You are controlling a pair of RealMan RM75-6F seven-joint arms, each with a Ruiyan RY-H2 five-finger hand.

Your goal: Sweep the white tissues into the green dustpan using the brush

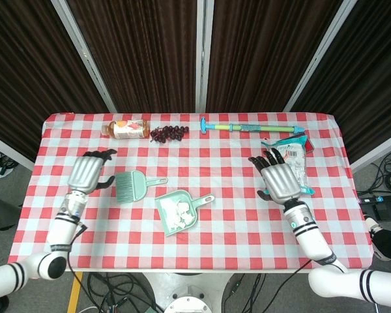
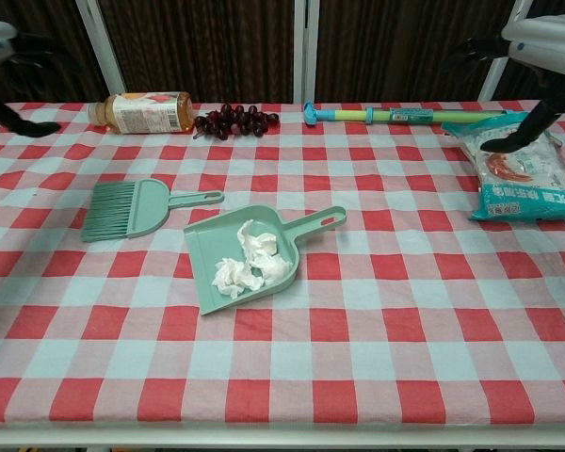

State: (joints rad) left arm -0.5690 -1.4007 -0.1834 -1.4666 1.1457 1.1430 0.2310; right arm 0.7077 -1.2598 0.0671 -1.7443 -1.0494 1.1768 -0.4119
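Now, left to right.
Left hand (image 1: 88,174): raised at the table's left side, fingers apart, holding nothing.
Brush (image 2: 132,205): flat on the checked cloth (image 2: 358,358), just left of the dustpan.
Green dustpan (image 2: 250,257): mid-table, white tissues (image 2: 250,262) piled inside.
Right hand (image 1: 280,179): spread and unladen, beside the snack bag (image 2: 523,169).

I was working in what looked like a lab test cell: dark curtains (image 1: 156,52) on white frames (image 1: 201,55) walled off the counter (image 1: 352,169) with its checked cloth, and loose cables (image 1: 127,287) lay on the floor below.
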